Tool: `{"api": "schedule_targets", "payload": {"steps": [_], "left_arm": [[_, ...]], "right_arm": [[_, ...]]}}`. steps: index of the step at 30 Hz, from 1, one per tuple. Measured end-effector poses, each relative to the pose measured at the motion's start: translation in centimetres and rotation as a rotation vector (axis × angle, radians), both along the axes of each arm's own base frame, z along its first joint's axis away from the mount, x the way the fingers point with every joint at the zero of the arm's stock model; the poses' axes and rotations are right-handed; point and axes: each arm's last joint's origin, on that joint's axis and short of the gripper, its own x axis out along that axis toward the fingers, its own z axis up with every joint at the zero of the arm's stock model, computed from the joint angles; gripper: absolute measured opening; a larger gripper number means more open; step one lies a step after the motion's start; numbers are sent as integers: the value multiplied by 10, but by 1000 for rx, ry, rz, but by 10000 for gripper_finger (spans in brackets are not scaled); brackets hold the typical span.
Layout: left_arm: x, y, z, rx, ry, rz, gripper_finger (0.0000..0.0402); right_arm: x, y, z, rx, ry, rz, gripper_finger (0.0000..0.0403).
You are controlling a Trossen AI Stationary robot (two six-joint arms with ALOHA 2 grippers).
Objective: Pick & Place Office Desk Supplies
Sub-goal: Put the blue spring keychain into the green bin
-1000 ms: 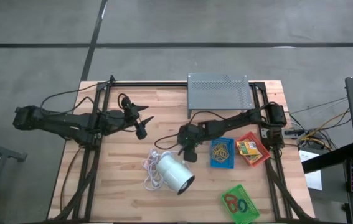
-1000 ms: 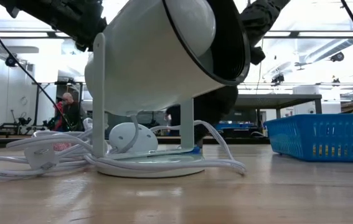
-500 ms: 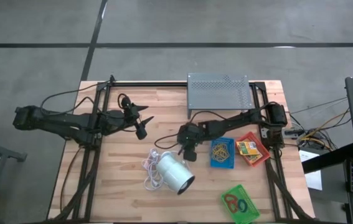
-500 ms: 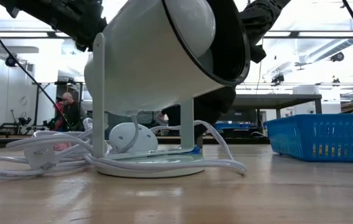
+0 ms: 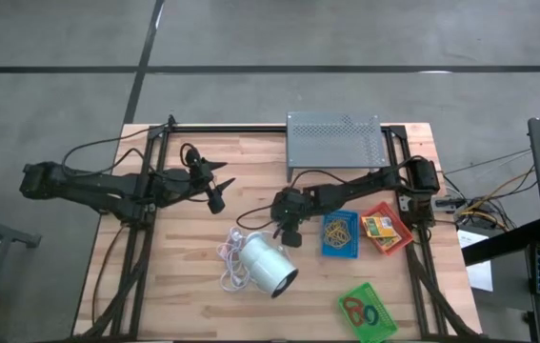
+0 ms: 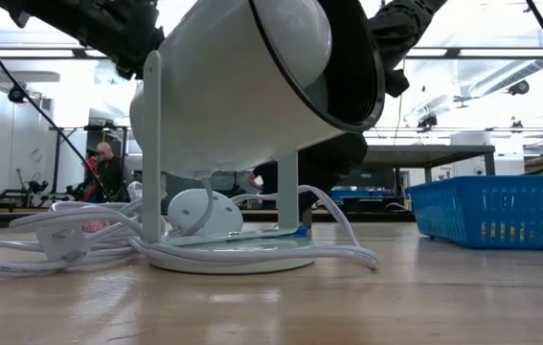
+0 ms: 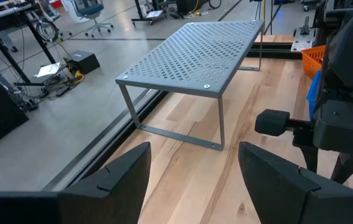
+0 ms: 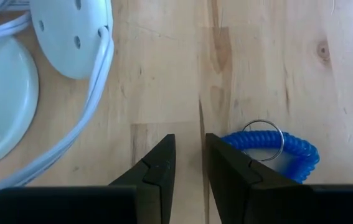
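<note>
Fingers of right gripper [image 8: 190,163] narrowing since a second ago, slim gap left, nothing between; blue loop [image 8: 274,151] just beside, outside gap: grasp missing. Left gripper [image 7: 193,177] spread, empty.

White lamp [image 5: 270,266] with cord [image 5: 231,255] – grey perforated stand [image 5: 334,139] behind.

Even overhead light, soft shadows on table [image 5: 184,257] — low view backlit by bright ceiling strips, white lamp [image 6: 252,105] glaring, background hazy.
</note>
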Motion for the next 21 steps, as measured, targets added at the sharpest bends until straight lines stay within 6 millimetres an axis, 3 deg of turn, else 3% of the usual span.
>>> {"api": "schedule_targets", "payload": {"steps": [13,21], "left_arm": [[0,0,0,0,0,0,245],[0,0,0,0,0,0,245]], "right_arm": [[7,-10,17,-3,1,-76,74],[3,-9,15,23,60,-125,75]]}}
